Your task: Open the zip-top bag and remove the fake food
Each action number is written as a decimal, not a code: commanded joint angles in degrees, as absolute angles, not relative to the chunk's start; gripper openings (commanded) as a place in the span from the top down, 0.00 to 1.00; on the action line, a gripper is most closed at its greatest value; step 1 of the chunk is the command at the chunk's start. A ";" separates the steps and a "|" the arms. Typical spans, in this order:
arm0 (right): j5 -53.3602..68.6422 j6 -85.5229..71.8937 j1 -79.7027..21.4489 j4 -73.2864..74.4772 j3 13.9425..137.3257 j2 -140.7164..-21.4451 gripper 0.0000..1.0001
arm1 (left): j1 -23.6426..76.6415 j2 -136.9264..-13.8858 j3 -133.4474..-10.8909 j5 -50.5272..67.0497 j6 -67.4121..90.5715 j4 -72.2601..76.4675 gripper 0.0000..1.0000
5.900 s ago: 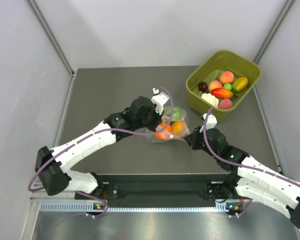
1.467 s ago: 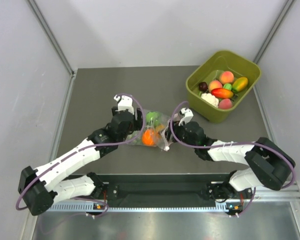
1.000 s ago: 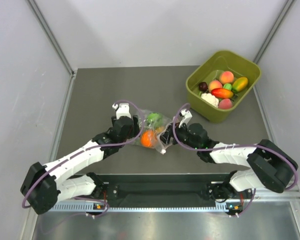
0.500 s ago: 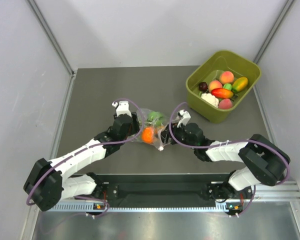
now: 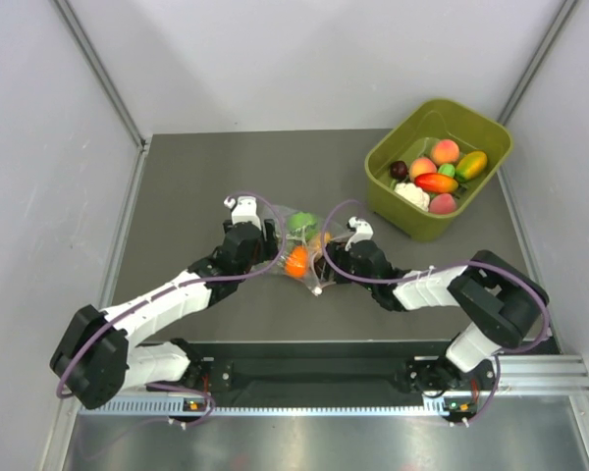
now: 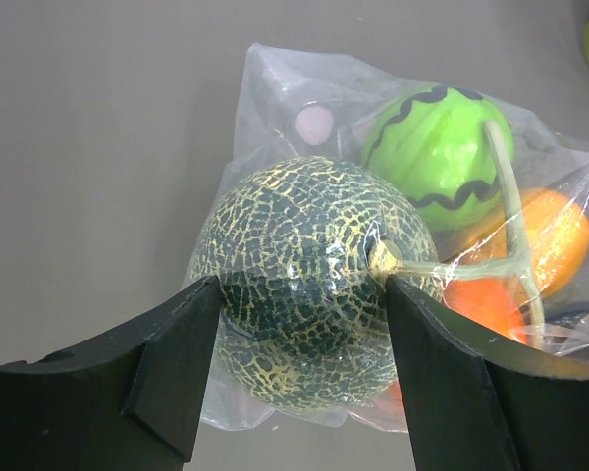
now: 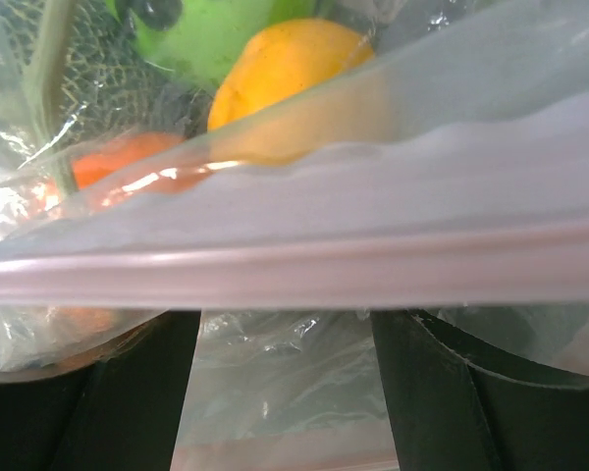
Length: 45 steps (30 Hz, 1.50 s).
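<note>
The zip-top bag lies mid-table, clear and crinkled. The fake food shows through it: an orange fruit and a green one. My left gripper is at the bag's left end. In the left wrist view its fingers press both sides of a netted green melon through the film, beside a bright green fruit and an orange one. My right gripper is at the bag's right end and stands open. Loose film lies between its fingers, and the pink zip strip crosses just ahead. A yellow-orange fruit lies beyond.
An olive-green tub holding several toy fruits stands at the back right, a short way from the right arm. Grey walls close in the dark table on the left, back and right. Both arms reach in from the near edge.
The bag was dragged left, away from the tub, with the left gripper. In the last second the bag and left gripper edged slightly farther back, and the right gripper pushed closer to the bag's mouth.
</note>
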State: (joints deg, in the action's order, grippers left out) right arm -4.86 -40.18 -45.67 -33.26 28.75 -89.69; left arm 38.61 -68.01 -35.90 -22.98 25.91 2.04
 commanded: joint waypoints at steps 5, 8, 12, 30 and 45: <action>-1.68 -40.17 -45.53 -39.81 27.69 -87.64 0.30 | 39.20 -69.44 -35.07 -16.96 24.61 -1.76 0.27; -0.70 -39.82 -45.53 -41.66 25.49 -83.59 0.30 | 39.20 -69.17 -35.50 -16.35 23.82 -2.02 0.27; -4.03 -37.72 -45.61 -39.74 24.34 -75.96 0.29 | 39.20 -68.73 -36.21 -16.26 23.20 -3.16 0.26; -7.03 -36.48 -42.28 -36.91 31.02 -87.08 0.28 | 39.20 -67.50 -38.76 -15.47 19.51 -4.83 0.25; -3.35 -35.77 -40.52 -46.93 35.15 -95.27 0.23 | 39.20 -67.32 -38.85 -11.34 17.67 -4.92 0.24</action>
